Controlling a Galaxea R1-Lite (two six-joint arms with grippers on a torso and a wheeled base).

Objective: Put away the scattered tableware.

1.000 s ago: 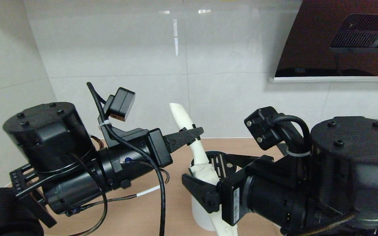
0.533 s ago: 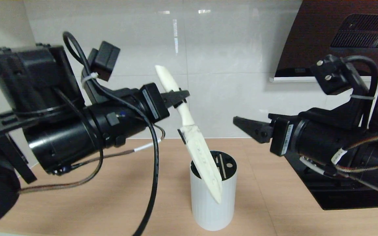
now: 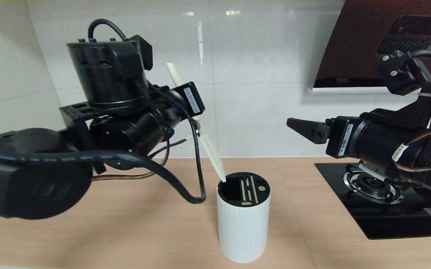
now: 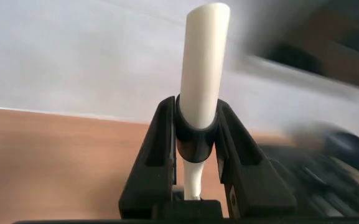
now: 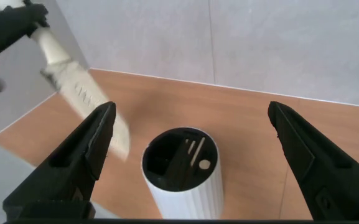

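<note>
My left gripper (image 4: 195, 118) is shut on the handle of a white ceramic knife (image 3: 210, 147). The knife hangs tilted, handle up, its blade tip just above the rim of a white ribbed knife holder (image 3: 242, 228) with a black slotted top. The right wrist view shows the knife (image 5: 79, 93) up beside the holder (image 5: 182, 186), held by the left gripper (image 5: 23, 18). My right gripper (image 3: 301, 129) hovers open and empty to the right of the holder at about knife height; its fingers (image 5: 98, 143) stand wide apart with the holder between them farther off.
The holder stands on a wooden counter (image 3: 155, 228) against a tiled wall. A black gas hob (image 3: 376, 194) with a burner lies at the right, under a dark range hood (image 3: 387, 45). Loose cables hang from the left arm near the holder.
The right gripper has drawn away from the knife blade to the right and up. The left arm has risen and turned, swinging the blade tip from in front of the holder to over its top.
</note>
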